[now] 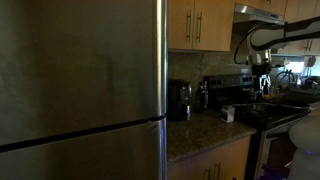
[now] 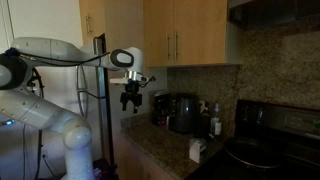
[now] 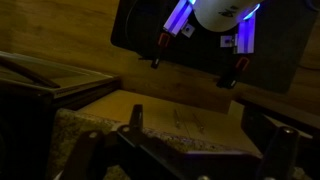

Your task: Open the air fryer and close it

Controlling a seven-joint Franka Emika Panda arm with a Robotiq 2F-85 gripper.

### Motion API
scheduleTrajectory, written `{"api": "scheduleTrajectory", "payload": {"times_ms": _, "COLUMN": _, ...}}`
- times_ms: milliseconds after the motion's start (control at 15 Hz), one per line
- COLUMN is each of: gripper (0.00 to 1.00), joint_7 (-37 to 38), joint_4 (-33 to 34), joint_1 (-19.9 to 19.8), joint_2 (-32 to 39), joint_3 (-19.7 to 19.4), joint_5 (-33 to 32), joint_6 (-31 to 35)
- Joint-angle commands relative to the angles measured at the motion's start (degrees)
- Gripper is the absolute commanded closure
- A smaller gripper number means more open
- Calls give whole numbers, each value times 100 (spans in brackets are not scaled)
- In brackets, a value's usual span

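Observation:
The air fryer (image 2: pixel 183 113) is a small glossy black appliance that stands upright and closed on the granite counter against the backsplash. It also shows in an exterior view next to the fridge (image 1: pixel 179 100). My gripper (image 2: pixel 131 97) hangs in the air in front of the counter, higher than the air fryer and well apart from it. It also shows under the arm in an exterior view (image 1: pixel 262 63). In the wrist view its fingers (image 3: pixel 196 125) are spread wide and hold nothing. That view shows wooden cabinet doors, not the air fryer.
A large steel fridge (image 1: pixel 80 90) fills one side. A black stove (image 2: pixel 270 140) with pots stands beside the counter. A small white box (image 2: pixel 198 150) and bottles (image 2: pixel 214 120) sit on the granite counter (image 2: pixel 160 150). Wooden cabinets (image 2: pixel 185 35) hang above.

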Motion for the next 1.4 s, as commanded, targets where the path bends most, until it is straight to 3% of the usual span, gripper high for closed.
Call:
{"api": "scheduleTrajectory", "payload": {"times_ms": 0, "gripper": 0, "joint_7": 48, "joint_4": 13, "joint_1": 83, "joint_2": -2, "joint_3": -53, "joint_5": -30, "joint_6": -20}}
{"api": "scheduleTrajectory", "payload": {"times_ms": 133, "gripper": 0, "joint_7": 542, "joint_4": -89, "joint_1": 194, "joint_2": 362, "joint_3": 292, "joint_5": 134, "joint_6": 381}}
{"api": "scheduleTrajectory", "payload": {"times_ms": 333, "gripper": 0, "joint_7": 1550, "joint_4": -118, "joint_1": 469, "joint_2": 885, "joint_3": 731, "joint_5": 1062, "joint_6": 1857}}
{"api": "scheduleTrajectory", "payload": {"times_ms": 533, "gripper": 0, "joint_7": 2774, "joint_4": 171, "joint_1": 513, "joint_2": 1779, "joint_3": 1424, "joint_5": 1478, "joint_6": 3146}}
{"api": "scheduleTrajectory", "payload": {"times_ms": 667, "gripper": 0, "joint_7": 3600, "joint_4": 616, "joint_1": 506, "joint_2": 2494, "joint_3": 1854, "joint_5": 1492, "joint_6": 3247}}
{"api": "scheduleTrajectory", "payload": {"times_ms": 733, "gripper": 0, "joint_7": 3109, "joint_4": 82, "joint_1": 563, "joint_2": 1740, "joint_3": 1600, "joint_5": 1388, "joint_6": 3224}}
{"api": "scheduleTrajectory", "payload": {"times_ms": 867, "gripper": 0, "joint_7": 3574, "joint_4": 382, "joint_1": 588, "joint_2": 2260, "joint_3": 1845, "joint_5": 1380, "joint_6": 3266}}
{"api": "scheduleTrajectory", "payload": {"times_ms": 1067, "gripper": 0, "joint_7": 3752, "joint_4": 573, "joint_1": 493, "joint_2": 2646, "joint_3": 1908, "joint_5": 1153, "joint_6": 3400}}
{"api": "scheduleTrajectory", "payload": {"times_ms": 1333, "gripper": 0, "joint_7": 4018, "joint_4": 690, "joint_1": 199, "joint_2": 3415, "joint_3": 1876, "joint_5": 279, "joint_6": 4812}}
